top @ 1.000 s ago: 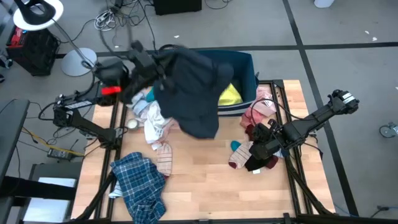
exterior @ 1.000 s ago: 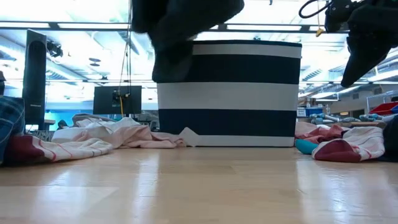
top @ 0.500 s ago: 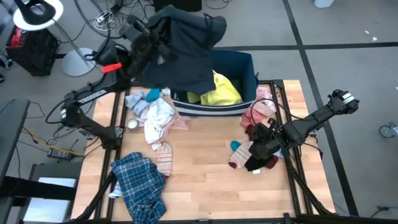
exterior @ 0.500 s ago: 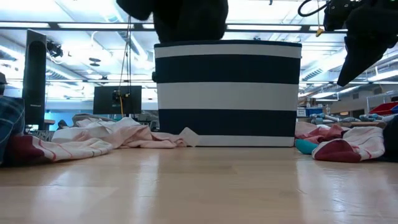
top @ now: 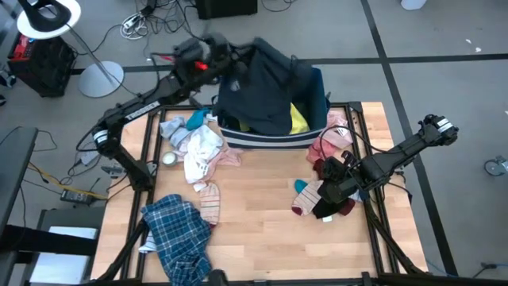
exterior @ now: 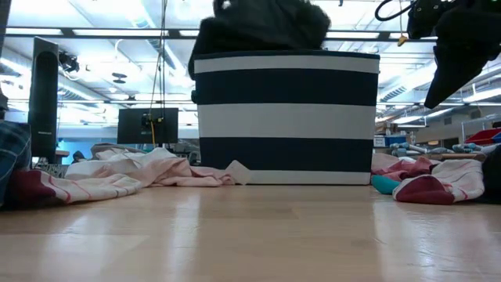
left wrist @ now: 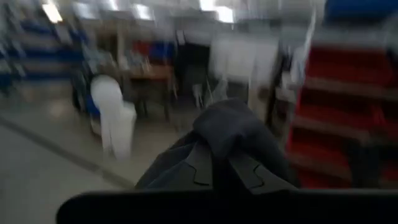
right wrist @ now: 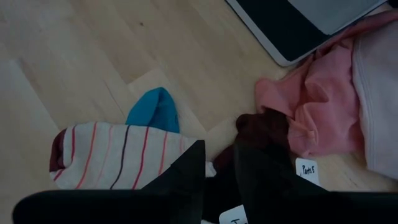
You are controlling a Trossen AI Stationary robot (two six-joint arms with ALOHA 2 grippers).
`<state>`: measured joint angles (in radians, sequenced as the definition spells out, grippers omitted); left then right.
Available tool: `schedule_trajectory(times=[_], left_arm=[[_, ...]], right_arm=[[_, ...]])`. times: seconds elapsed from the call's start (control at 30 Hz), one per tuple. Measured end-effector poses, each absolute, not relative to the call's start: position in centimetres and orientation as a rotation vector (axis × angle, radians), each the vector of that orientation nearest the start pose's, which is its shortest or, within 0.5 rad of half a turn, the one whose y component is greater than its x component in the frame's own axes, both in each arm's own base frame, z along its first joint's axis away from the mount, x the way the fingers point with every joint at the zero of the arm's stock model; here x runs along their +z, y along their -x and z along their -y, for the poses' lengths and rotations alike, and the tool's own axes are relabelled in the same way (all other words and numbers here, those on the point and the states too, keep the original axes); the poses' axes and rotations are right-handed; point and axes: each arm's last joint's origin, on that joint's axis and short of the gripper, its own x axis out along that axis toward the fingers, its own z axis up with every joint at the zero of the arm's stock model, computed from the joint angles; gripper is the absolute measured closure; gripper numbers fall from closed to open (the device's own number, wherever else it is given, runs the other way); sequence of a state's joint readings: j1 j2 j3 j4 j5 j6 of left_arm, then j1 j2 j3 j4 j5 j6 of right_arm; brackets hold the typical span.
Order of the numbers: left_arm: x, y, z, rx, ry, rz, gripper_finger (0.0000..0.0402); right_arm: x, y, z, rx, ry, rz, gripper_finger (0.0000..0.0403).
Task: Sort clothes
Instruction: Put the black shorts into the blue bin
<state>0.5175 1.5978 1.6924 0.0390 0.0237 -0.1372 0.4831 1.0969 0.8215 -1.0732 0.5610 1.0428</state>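
My left gripper (top: 228, 62) is raised over the far left corner of the dark blue striped bin (top: 320, 86) and is shut on the dark navy jacket (top: 266, 95). The jacket drapes over the bin's opening and over part of the yellow top (top: 298, 119). In the low view the jacket (exterior: 258, 27) heaps above the bin's rim (exterior: 286, 56). My right gripper (top: 324, 208) hangs narrowly open above a striped sock (right wrist: 118, 155) and dark red cloth (right wrist: 264, 127) at the table's right. My left gripper pinches a bunched fold of the jacket (left wrist: 231, 130) between its two fingers (left wrist: 200, 167), coming from the table's left, roughly level. The rest of the jacket trails away from the fingers and lies slack on the bin.
A blue plaid shirt (top: 178, 234) lies at the near left. White and pink pieces (top: 198, 151) are heaped left of the bin, with a striped sock (top: 208, 202) near them. A pink piece (top: 329, 143) and a teal sock (right wrist: 155, 112) lie at the right.
My left gripper has carried the jacket down and toward the table's far edge and right, to over the bin. The jacket, which hung in front of the bin over the table, has swung over and come down onto the bin's opening.
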Motion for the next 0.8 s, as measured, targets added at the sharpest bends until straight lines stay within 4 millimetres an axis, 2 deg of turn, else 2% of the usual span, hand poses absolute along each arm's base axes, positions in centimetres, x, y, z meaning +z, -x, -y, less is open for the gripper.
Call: schedule_trajectory(times=[0.1,0.3,0.6,0.8], left_arm=[[43.8,-32.8,-18.3,0.470,0.143,0.010,0.0392],[37.4,-36.7,-19.6,0.455,0.212,-0.247,0.0391],[28.1,-42.1,-20.4,0.391,0.296,-0.439,0.0386],[23.1,-43.5,-20.9,0.398,0.389,-0.556,0.0338]], right_arm=[[24.0,-16.0,-6.6,-0.623,-0.246,-0.964,0.0319],[24.0,-16.0,-6.6,-0.623,-0.247,-0.961,0.0319],[24.0,-16.1,-6.7,-0.615,-0.247,-0.954,0.0319],[24.0,-16.2,-6.7,-0.605,-0.246,-0.948,0.0319]])
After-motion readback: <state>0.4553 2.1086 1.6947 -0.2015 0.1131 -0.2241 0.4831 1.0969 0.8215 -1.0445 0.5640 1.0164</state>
